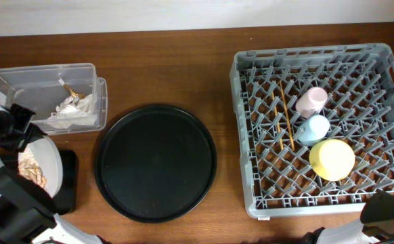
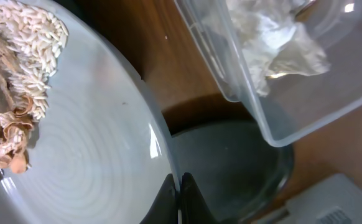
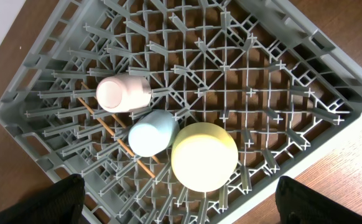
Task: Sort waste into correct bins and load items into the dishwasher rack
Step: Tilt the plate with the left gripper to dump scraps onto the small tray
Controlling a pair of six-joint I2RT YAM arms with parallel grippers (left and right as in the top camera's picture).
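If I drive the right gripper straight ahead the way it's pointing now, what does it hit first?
Probably the yellow bowl, lying in the dishwasher rack just ahead of the right gripper and its open jaws. The light-blue cup sits right beside the bowl. Depth is unclear from this view.

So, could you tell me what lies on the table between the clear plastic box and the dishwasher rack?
In the overhead view, the large round black tray lies between the clear box and the rack, nothing else.
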